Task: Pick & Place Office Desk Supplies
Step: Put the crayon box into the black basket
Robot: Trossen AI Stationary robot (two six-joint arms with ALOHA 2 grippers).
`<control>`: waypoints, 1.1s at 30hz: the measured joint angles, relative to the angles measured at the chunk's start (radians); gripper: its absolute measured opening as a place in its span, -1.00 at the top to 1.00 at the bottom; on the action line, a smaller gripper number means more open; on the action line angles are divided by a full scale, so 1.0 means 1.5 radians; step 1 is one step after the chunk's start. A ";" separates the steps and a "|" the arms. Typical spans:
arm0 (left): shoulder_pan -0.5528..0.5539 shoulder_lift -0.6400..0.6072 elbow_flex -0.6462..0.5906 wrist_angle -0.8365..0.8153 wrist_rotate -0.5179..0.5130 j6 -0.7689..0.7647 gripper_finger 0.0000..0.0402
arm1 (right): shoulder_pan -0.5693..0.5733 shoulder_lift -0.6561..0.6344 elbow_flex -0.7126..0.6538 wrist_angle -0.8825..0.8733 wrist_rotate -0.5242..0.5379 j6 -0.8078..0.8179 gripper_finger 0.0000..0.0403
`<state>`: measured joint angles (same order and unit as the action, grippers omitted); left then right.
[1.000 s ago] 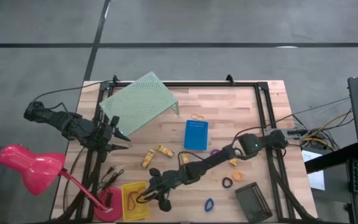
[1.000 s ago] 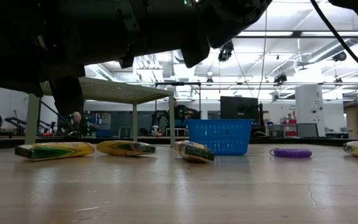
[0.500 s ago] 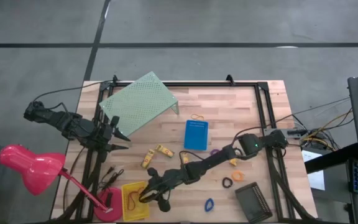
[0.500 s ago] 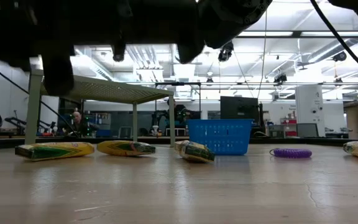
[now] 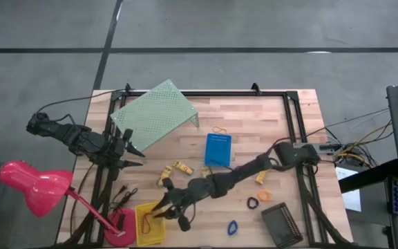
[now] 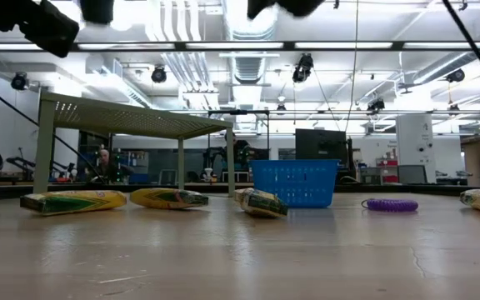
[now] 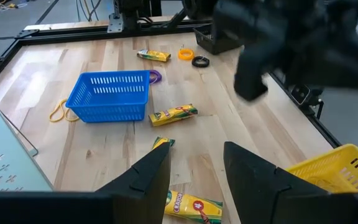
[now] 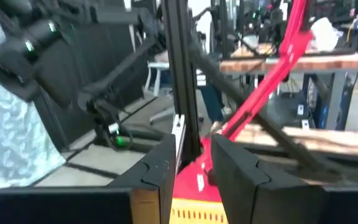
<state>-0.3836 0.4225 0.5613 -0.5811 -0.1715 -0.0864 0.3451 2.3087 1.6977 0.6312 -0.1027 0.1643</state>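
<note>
Pink lamp (image 5: pixel 30 181) leans beside yellow bin (image 5: pixel 150 223), under right gripper (image 5: pixel 168 207).

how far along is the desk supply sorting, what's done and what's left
Done: one rubber band lies in the yellow bin. In hand: nothing visible; the right gripper hovers beside that bin, jaws apart. Left: crayon packs, another rubber band, black ring and blue ring lie on the table. The left gripper waits at the edge.

Right gripper's two dark fingers (image 8: pixel 166 171) stand slightly apart.
Beyond them: a black metal frame post (image 8: pixel 180 68), a slanting red lamp arm (image 8: pixel 272 74) and a wooden tabletop (image 8: pixel 291 61).
</note>
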 joint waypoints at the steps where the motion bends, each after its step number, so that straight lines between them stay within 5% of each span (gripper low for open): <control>1: 0.000 0.000 0.000 0.000 0.000 0.000 0.23 | -0.001 -0.019 -0.013 -0.001 0.000 0.001 0.51; 6: 0.000 0.000 0.000 0.000 0.000 0.000 0.23 | -0.006 -0.148 -0.093 -0.059 -0.001 -0.012 0.54; 13: 0.000 0.000 0.000 0.000 0.000 0.000 0.23 | -0.008 -0.365 -0.190 -0.311 0.009 -0.100 0.57; 26: 0.000 0.000 0.000 0.000 0.000 0.000 0.23 | -0.008 -0.689 -0.327 -0.742 0.195 0.130 0.56; 33: 0.000 0.000 0.000 0.000 0.000 -0.002 0.23 | -0.008 -0.818 -0.427 -0.815 0.210 0.168 0.59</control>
<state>-0.3836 0.4225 0.5613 -0.5809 -0.1715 -0.0887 0.3328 1.0824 1.0572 -0.5919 0.2124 0.4167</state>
